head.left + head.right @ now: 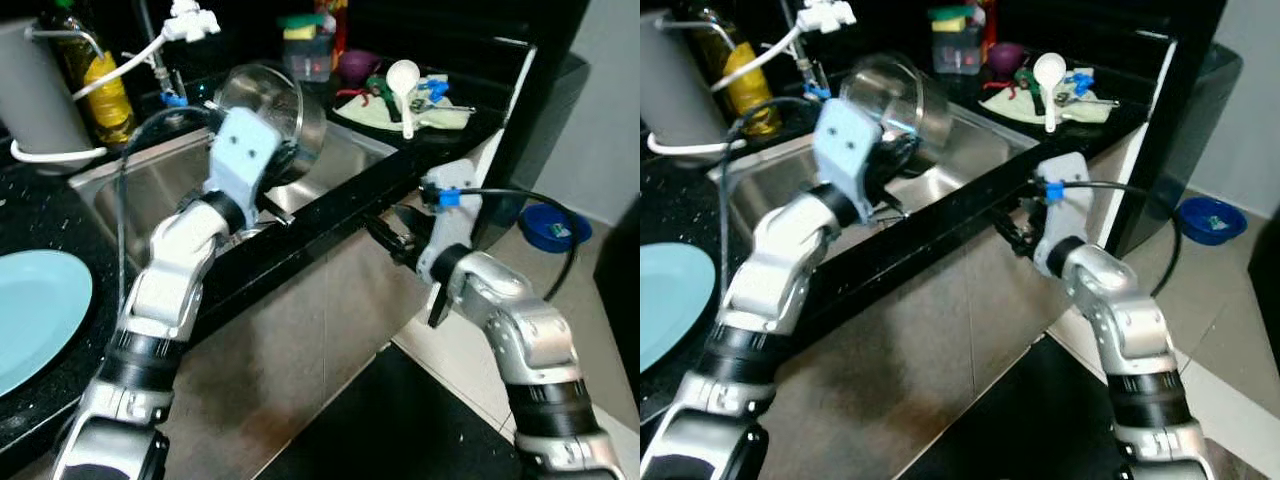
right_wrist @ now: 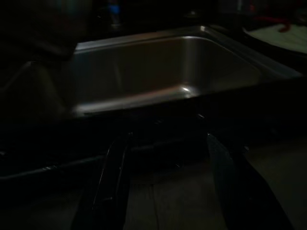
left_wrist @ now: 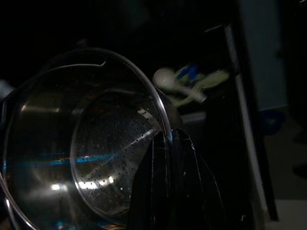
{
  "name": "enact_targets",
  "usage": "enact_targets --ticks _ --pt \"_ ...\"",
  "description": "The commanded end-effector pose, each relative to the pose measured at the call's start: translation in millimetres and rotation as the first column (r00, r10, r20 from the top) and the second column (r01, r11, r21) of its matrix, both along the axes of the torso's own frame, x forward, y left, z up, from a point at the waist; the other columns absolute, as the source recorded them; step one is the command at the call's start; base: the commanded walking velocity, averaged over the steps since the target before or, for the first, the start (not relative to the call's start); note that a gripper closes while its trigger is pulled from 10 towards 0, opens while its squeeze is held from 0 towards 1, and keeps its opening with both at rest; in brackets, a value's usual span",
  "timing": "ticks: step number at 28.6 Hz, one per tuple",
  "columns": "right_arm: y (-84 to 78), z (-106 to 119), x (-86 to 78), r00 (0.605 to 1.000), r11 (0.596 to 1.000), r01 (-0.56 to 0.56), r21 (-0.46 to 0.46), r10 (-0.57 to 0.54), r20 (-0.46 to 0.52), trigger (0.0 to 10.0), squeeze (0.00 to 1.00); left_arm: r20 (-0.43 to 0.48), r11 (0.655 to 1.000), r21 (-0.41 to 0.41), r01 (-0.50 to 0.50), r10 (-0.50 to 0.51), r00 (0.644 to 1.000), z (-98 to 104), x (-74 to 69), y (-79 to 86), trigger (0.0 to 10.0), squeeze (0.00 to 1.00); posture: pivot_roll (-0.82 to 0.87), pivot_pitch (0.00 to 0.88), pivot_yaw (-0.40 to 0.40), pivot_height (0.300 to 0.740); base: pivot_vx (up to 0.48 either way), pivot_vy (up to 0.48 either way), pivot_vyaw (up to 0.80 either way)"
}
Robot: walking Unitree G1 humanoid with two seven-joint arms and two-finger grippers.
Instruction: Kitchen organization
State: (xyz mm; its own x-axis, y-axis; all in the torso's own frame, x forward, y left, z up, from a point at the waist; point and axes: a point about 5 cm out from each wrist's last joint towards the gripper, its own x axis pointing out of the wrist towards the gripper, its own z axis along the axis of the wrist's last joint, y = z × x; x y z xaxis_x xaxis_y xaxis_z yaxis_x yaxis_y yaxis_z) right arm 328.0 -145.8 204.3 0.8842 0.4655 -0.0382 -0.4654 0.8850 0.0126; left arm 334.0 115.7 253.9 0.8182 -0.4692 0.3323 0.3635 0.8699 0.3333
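Above the steel sink, my left tool grips the light, stiff, slippery colander by its rim, while my right tool waits released at 3 o'clock.

One steel colander hangs at the upper centre of the frame, above one sink. Two end effectors show: the left end effector at the colander's rim, the right end effector at centre right. One pale blue plate lies at the left edge. One white spoon sits at the upper right, one yellow bottle at the upper left, and one blue bowl on the floor at the right.
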Motion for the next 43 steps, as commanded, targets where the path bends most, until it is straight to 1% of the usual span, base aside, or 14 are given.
enact_targets --ticks 1,4,6,10,17,22,28,34,35,36,40,43 --pt "4.4 -1.0 1.4 1.000 1.000 -0.012 -0.011 0.012 0.003 10.0 0.00 -0.010 0.999 -0.019 -0.033 0.033 0.999 -0.6 -1.2 3.4 10.0 0.00 -0.02 0.000 0.019 0.740 0.000 0.000 0.00" --pt "7.1 -0.8 3.6 1.000 1.000 -0.016 -0.006 0.016 0.007 10.0 0.00 -0.029 0.998 -0.033 -0.053 0.052 0.998 -2.7 -3.3 4.4 10.0 0.00 -0.01 0.000 0.016 0.740 0.000 0.000 0.00" --pt "10.3 -0.7 4.8 1.000 1.000 -0.021 -0.001 0.021 0.011 10.0 0.00 -0.042 0.996 -0.051 -0.070 0.068 0.997 -3.4 -4.8 6.3 10.0 0.00 -0.01 0.000 0.014 0.740 0.298 0.000 0.00" --pt "12.3 -0.5 6.4 1.000 1.000 -0.024 0.007 0.024 0.018 10.0 0.00 -0.047 0.995 -0.059 -0.080 0.077 0.996 -0.3 -6.1 6.2 10.0 0.00 -0.01 0.000 0.013 0.740 0.319 0.000 0.00" --pt "11.8 1.3 8.1 0.999 1.000 -0.018 0.019 0.018 0.028 10.0 0.00 -0.048 0.996 -0.079 -0.041 0.038 0.998 5.1 -8.3 -2.7 10.0 0.00 -0.01 0.000 0.014 0.740 0.321 0.000 0.00" --pt "11.4 2.7 9.0 0.999 0.999 -0.017 0.032 0.016 0.031 10.0 0.00 -0.037 0.994 -0.103 0.020 -0.024 0.999 10.4 -12.1 -15.8 10.0 0.00 -0.02 0.000 0.010 0.740 0.313 0.000 0.00" --pt "11.4 2.9 9.3 0.999 0.999 -0.017 0.031 0.016 0.033 10.0 0.00 -0.017 0.992 -0.103 0.068 -0.070 0.997 13.8 -17.1 -25.1 10.0 0.00 -0.02 0.000 0.007 0.740 0.000 0.000 0.00" --pt "12.1 2.8 9.7 0.999 0.999 -0.019 0.030 0.018 0.033 10.0 0.00 -0.068 0.993 -0.077 0.090 -0.095 0.993 7.2 -15.4 -32.6 10.0 0.00 -0.01 0.000 0.003 0.740 0.000 0.000 0.00" --pt "12.1 2.7 9.8 0.999 0.999 -0.019 0.029 0.018 0.031 10.0 0.00 -0.089 0.990 -0.068 0.123 -0.129 0.988 4.2 -15.9 -37.5 10.0 0.00 -0.01 0.000 0.003 0.740 0.000 0.000 0.00" --pt "12.1 2.7 9.8 0.999 0.999 -0.019 0.029 0.018 0.031 10.0 0.00 -0.089 0.990 -0.068 0.123 -0.129 0.988 4.2 -15.9 -37.5 10.0 0.00 -0.01 0.000 0.003 0.740 0.000 0.000 0.00" --pt "12.4 1.5 10.2 1.000 1.000 -0.019 0.016 0.019 0.022 10.0 0.00 -0.119 0.975 -0.048 0.217 -0.221 0.968 -0.3 -20.5 -52.4 10.0 0.00 -0.02 0.000 0.004 0.740 0.000 0.000 -0.20" --pt "12.6 1.0 10.1 1.000 1.000 -0.020 0.016 0.019 0.018 10.0 0.00 -0.122 0.973 -0.047 0.226 -0.230 0.966 -1.0 -20.7 -55.3 10.0 0.00 -0.02 0.000 0.005 0.740 0.000 0.000 -0.80"
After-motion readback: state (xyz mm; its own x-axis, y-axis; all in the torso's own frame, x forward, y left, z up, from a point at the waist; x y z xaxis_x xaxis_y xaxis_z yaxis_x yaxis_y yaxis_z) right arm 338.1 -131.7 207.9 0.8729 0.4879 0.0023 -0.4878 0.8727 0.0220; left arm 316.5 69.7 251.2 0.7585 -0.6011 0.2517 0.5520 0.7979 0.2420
